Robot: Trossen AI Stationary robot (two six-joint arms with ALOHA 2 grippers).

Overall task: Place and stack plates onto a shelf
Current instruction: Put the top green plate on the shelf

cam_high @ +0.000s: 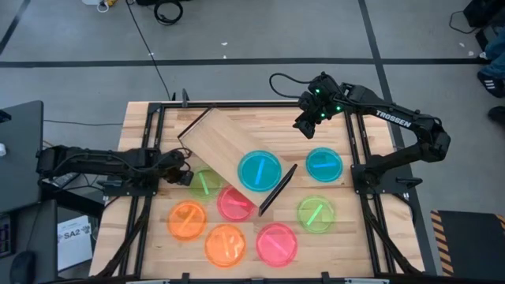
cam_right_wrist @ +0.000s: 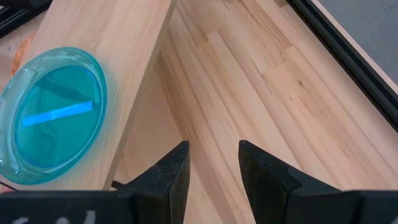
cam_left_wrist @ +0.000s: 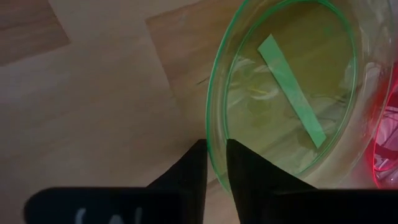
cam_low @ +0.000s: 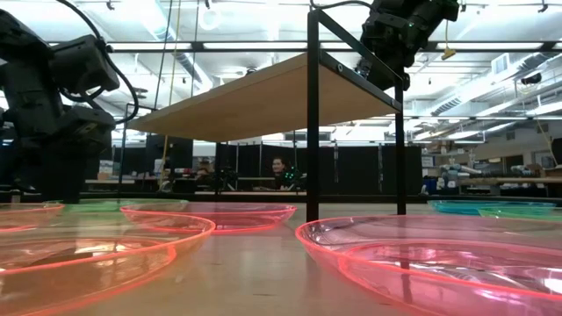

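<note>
The shelf [cam_high: 229, 150] stands slantwise mid-table on its dark end frames, and one cyan plate [cam_high: 259, 171] lies on its top board. My left gripper [cam_high: 186, 175] is low at the table's left, closing on a green plate [cam_high: 207, 183]. My right gripper [cam_high: 308, 126] hangs open above the table's far side, past the shelf's far-right long edge; in the right wrist view it [cam_right_wrist: 214, 152] is over bare wood. Also on the tabletop are a second cyan plate [cam_high: 323, 164], a green one [cam_high: 316, 213], two pink [cam_high: 234, 203] [cam_high: 276, 243] and two orange [cam_high: 187, 221] [cam_high: 226, 244]. My left gripper [cam_left_wrist: 214, 152] straddles the green plate's rim [cam_left_wrist: 216, 163] on the side toward the table's left. One finger [cam_left_wrist: 249, 171] is inside the plate and the other [cam_left_wrist: 189, 171] outside. It comes steeply down from the table's left. The plate sits roughly flat, low over the tabletop.
The shelf's board [cam_low: 263, 96] stands well above the tabletop on thin dark legs [cam_low: 313, 114], with room beneath it. Plates crowd the table's near half. Black frame rails [cam_high: 359, 142] run along both sides. People sit in the room behind the table [cam_low: 279, 171].
</note>
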